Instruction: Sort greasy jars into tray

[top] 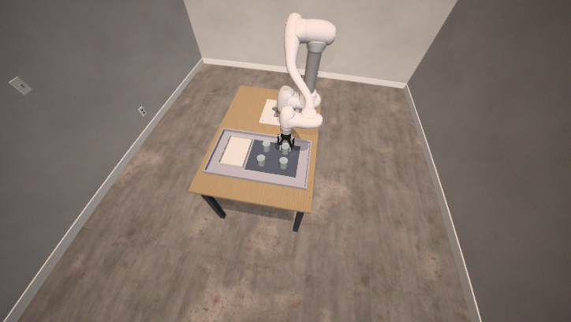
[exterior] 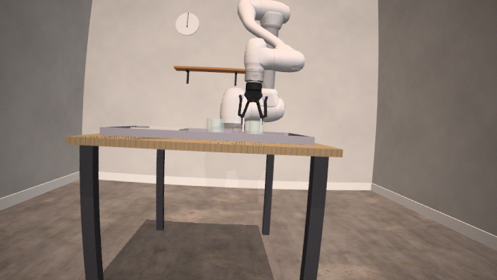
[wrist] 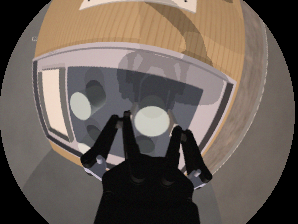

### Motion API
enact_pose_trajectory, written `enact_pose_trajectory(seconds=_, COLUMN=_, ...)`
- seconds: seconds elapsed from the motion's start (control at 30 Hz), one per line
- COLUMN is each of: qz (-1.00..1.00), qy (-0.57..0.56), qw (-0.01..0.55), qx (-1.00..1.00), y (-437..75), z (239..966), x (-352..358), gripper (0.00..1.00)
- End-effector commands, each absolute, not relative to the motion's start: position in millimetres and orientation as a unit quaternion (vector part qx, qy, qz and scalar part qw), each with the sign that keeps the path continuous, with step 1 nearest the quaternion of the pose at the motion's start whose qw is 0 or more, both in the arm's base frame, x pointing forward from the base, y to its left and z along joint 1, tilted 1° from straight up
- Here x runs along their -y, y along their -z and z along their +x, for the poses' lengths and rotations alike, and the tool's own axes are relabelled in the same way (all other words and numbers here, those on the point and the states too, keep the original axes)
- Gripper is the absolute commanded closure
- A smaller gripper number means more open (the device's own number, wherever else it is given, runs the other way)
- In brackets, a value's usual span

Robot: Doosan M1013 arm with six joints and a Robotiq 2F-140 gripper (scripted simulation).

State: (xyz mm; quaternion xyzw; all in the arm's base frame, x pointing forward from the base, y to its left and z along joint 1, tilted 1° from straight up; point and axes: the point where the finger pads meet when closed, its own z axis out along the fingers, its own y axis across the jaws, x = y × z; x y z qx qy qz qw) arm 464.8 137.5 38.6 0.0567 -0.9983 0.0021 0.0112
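Four pale green jars stand mouth down on the dark mat (top: 271,170) (wrist: 112,80): a back left jar (top: 266,146) (wrist: 80,106), a front left jar (top: 260,160), a front right jar (top: 283,162) and a back right jar (top: 285,149) (wrist: 152,121). My gripper (top: 285,151) (exterior: 252,129) (wrist: 152,111) points straight down, partly open, with one finger on each side of the back right jar. The fingers are close to its wall; contact cannot be made out. The cream tray (top: 235,151) (wrist: 54,102) lies left of the mat with no jar in it.
The steel top (top: 215,163) has a raised rim (exterior: 174,133) around the tray and mat. It lies on a wooden table (top: 251,188) (exterior: 208,145). The back left jar is beside the gripper's left side; the front right jar is in front of it.
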Motion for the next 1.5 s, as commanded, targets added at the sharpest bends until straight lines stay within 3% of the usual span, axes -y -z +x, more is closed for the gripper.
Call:
enact_pose_trajectory(seconds=0.0, qz=0.057, qy=-0.002, qw=0.011, qx=0.998, y=-38.6, z=464.8, x=-137.5, gripper=0.51)
enact_pose_trajectory(seconds=1.47, qz=0.057, qy=-0.002, qw=0.011, qx=0.998, y=-38.6, z=464.8, x=-137.5, gripper=0.6)
